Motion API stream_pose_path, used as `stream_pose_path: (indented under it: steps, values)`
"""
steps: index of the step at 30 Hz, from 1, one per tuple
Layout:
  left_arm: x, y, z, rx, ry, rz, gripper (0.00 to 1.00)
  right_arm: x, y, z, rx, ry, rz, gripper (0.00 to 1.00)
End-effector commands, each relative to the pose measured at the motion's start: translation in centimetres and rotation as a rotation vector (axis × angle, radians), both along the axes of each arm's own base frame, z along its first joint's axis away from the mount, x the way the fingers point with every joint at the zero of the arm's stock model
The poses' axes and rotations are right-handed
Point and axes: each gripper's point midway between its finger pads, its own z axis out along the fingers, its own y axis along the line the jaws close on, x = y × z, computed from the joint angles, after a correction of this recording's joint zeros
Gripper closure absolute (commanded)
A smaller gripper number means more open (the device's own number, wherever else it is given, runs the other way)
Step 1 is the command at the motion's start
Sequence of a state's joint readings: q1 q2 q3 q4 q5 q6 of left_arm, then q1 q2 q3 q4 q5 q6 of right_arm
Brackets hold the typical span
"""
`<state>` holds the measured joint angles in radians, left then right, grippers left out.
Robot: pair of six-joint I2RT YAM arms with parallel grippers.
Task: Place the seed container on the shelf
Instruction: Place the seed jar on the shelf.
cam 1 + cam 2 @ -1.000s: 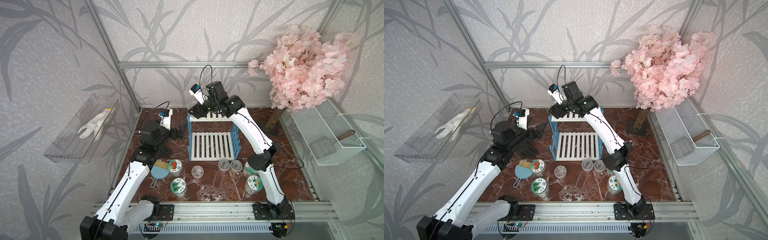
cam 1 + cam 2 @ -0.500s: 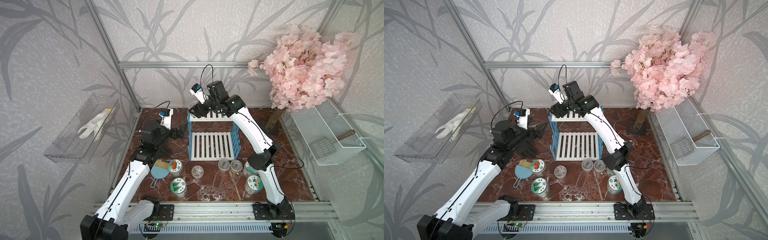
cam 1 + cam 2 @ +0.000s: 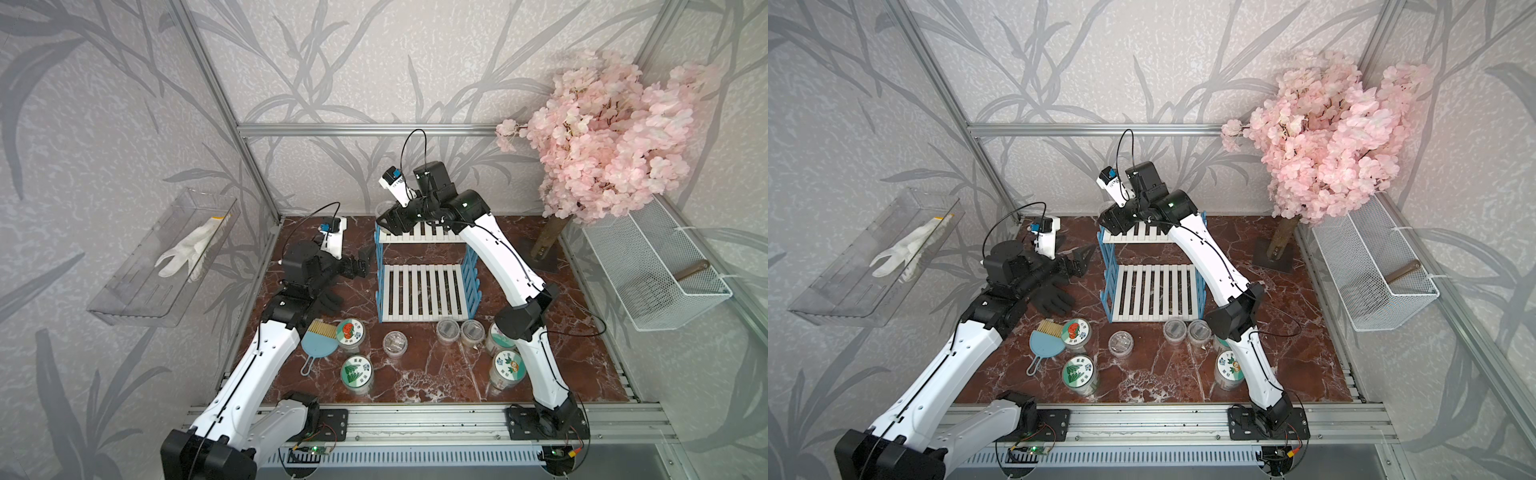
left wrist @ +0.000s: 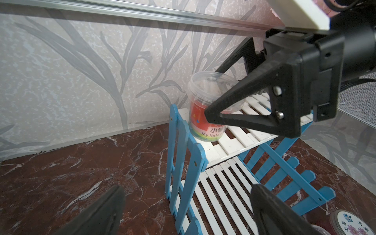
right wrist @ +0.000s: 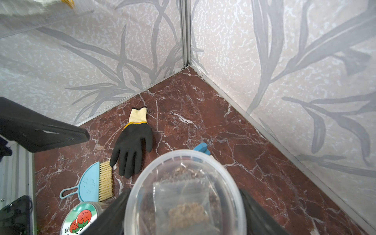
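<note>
The seed container (image 4: 197, 117), a clear tub with a red label and a clear lid, stands on the back left corner of the shelf's (image 4: 230, 142) upper white tier. It also shows in both top views (image 3: 384, 206) (image 3: 1105, 206). My right gripper (image 4: 212, 93) (image 5: 185, 190) has a finger on each side of the tub. The lid's rim (image 5: 183, 158) hides whether the fingers press on it. My left gripper (image 4: 186, 211) (image 3: 359, 266) hangs open and empty, left of the shelf (image 3: 422, 286) and high over the floor.
A black glove (image 5: 134, 142) and a blue dustpan brush (image 3: 318, 345) lie at the left. Several lidded jars (image 3: 350, 332) and clear tubs (image 3: 394, 343) stand in front of the shelf. A pink blossom tree (image 3: 602, 137), a wire basket (image 3: 665, 270) and a clear wall tray (image 3: 166, 257) line the sides.
</note>
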<state>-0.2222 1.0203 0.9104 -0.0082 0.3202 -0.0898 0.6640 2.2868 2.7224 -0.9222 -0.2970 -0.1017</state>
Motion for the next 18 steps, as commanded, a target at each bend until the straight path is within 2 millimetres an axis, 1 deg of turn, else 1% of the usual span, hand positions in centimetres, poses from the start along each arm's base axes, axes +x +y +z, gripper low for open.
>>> stream_pose_path:
  steps: [1, 8, 15, 18]
  values:
    - [0.0, -0.1, 1.3, -0.010, -0.024, -0.008, 0.00, 0.6, -0.1, -1.5, -0.029, 0.019, -0.012, 0.16]
    - [-0.1, -0.1, 1.4, -0.010, -0.023, -0.012, 0.00, 0.1, -0.4, -0.6, -0.017, 0.014, -0.009, 0.11]
    - [-0.2, -0.1, 1.5, -0.014, -0.021, -0.015, 0.00, -0.3, -0.7, -0.3, -0.019, 0.020, -0.005, 0.01]
    - [-0.6, -0.7, 1.6, -0.023, -0.020, -0.054, 0.00, -0.9, -0.7, 0.3, -0.007, 0.024, 0.011, 0.01]
